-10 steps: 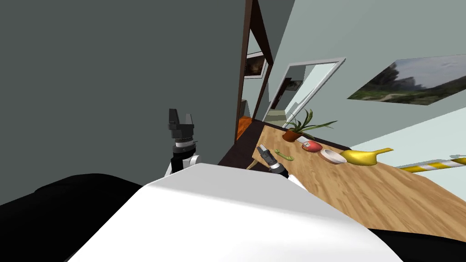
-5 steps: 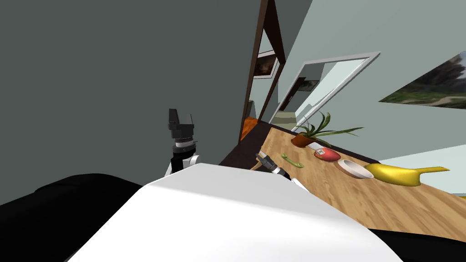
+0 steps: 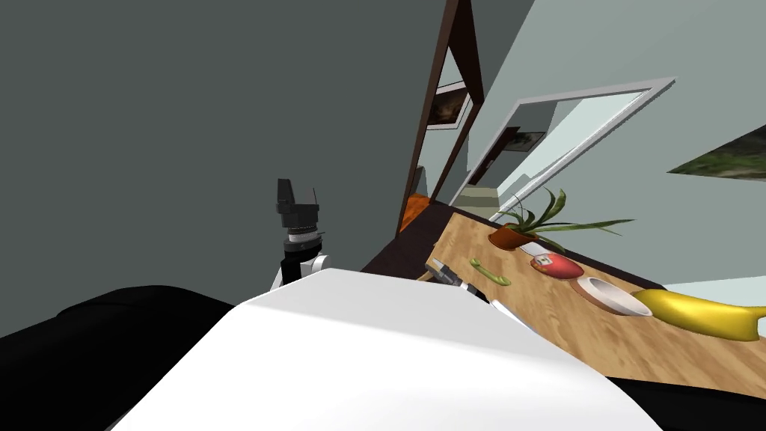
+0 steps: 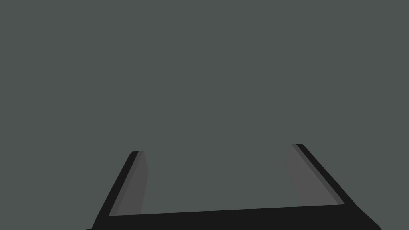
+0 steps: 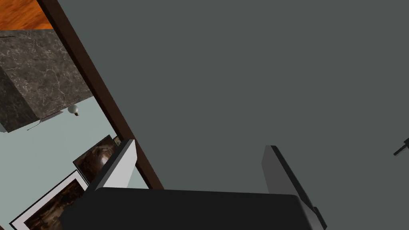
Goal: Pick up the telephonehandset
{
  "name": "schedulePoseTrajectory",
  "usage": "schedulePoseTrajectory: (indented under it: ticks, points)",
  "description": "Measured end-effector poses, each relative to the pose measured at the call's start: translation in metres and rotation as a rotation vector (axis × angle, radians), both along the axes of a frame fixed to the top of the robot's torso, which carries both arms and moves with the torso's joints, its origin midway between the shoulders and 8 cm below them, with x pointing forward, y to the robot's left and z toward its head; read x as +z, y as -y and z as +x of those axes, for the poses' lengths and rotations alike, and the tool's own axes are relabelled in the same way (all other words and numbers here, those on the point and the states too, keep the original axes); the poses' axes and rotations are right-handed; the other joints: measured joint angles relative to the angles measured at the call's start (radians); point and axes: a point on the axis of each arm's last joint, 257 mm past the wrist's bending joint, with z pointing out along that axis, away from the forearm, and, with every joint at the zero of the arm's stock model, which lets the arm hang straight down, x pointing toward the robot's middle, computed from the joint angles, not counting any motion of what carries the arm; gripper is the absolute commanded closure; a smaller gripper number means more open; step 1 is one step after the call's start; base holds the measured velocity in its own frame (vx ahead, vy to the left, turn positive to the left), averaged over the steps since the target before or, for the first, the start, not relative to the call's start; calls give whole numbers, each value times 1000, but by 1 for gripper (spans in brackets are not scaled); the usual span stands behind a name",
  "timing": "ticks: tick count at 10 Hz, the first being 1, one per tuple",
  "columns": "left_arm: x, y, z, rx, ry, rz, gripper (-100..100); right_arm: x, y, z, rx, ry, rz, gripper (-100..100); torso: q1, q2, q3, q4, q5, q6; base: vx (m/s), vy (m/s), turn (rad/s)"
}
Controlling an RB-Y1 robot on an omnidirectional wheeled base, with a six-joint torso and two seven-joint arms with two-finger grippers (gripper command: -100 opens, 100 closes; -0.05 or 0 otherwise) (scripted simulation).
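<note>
The left pincer (image 3: 297, 194) stood raised before the dark grey wall (image 3: 187, 135), its fingers (image 4: 134, 183) well apart with nothing between them. The right pincer (image 3: 440, 266) hung low at the near corner of the wooden surface (image 3: 621, 337). Its blades were also apart and empty, and faced the wall beside a dark brown door frame (image 5: 99, 88). On the surface, just beyond the right pincer and not touching it, lay what was probably the telephone handset (image 3: 490, 271), a slim, curved green piece too small to be sure of. Farther along stood a potted plant (image 3: 516, 236), a red object (image 3: 559, 266), a bowl (image 3: 610, 294) and a yellow watering can (image 3: 699, 314).
</note>
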Motion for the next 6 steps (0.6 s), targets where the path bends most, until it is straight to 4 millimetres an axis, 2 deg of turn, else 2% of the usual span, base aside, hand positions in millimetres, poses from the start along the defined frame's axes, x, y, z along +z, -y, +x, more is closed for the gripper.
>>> schedulePoseTrajectory:
  ticks: [2, 3, 4, 6]
  points:
    - [0, 0, 0, 0, 0, 0, 0, -23, 12, -15, 24, -54, -78, -100, 0, 0, 0, 0, 0, 0, -3, 9, 171]
    - [0, 0, 0, 0, 0, 0, 0, -31, 20, -21, 30, -75, -110, -100, 0, 0, 0, 0, 0, 1, 0, 0, 0]
    - [0, 0, 0, 0, 0, 0, 0, -36, 26, -22, 25, -88, -122, -100, 0, 0, 0, 0, 0, 1, 0, 0, -20]
    - [0, 0, 0, 0, 0, 0, 0, -53, 43, -29, 33, -129, -173, -100, 0, -1, 0, 0, 0, 0, 0, 4, 174]
